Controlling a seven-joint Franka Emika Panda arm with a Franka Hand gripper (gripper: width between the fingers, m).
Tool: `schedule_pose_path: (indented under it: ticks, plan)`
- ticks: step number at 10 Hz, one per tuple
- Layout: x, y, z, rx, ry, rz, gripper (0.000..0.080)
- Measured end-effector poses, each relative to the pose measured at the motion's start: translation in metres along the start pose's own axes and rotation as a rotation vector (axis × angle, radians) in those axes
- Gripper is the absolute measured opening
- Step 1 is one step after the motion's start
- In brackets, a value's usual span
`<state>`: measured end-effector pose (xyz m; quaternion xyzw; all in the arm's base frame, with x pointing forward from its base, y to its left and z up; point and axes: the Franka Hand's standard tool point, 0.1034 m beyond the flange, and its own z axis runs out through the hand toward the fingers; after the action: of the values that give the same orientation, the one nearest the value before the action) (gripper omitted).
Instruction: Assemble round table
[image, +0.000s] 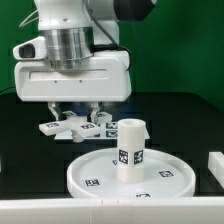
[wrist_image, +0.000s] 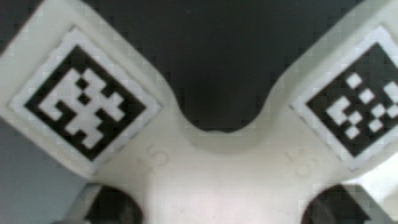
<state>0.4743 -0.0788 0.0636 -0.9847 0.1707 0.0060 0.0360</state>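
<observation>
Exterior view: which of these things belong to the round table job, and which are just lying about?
For the job:
round disc
cylinder leg, upright on the disc
cross-shaped foot, held in the gripper

Lying about:
white block, at the exterior view's right edge

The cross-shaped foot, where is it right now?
In the exterior view, the cross-shaped foot is just behind the round disc, to the exterior view's left of the upright leg and held in the gripper.
</observation>
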Motion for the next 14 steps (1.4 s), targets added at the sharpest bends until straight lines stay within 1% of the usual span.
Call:
schedule_pose_path:
  ticks: [1, 4, 5, 6, 7, 8, 9, 10, 11, 12, 13, 14]
  plan:
    - [-0.002, 0.004, 0.003, -0.005, -0.002, -0.006, 0.0442]
    - [-0.002, 0.002, 0.003, -0.005, -0.005, 0.000, 0.0442]
    - [0.002, -0.013, -0.010, 0.003, -0.003, 0.018, 0.0442]
    - [0.008, -0.033, -0.023, 0.019, -0.004, 0.023, 0.0442]
    - [0.013, -0.051, -0.033, 0.026, -0.006, 0.068, 0.0442]
    - [0.015, -0.069, -0.041, 0.021, -0.035, 0.072, 0.0442]
    - [0.016, -0.080, -0.046, 0.024, -0.042, 0.076, 0.0442]
    - [0.011, -0.077, -0.040, 0.022, -0.038, 0.084, 0.0442]
    - [0.009, -0.076, -0.039, 0.020, -0.044, 0.084, 0.0442]
    - [0.011, -0.077, -0.041, 0.020, -0.038, 0.074, 0.0443]
    - [0.013, -0.080, -0.050, 0.017, -0.024, 0.045, 0.0443]
    - [0.018, -0.086, -0.057, 0.023, -0.020, 0.035, 0.0443]
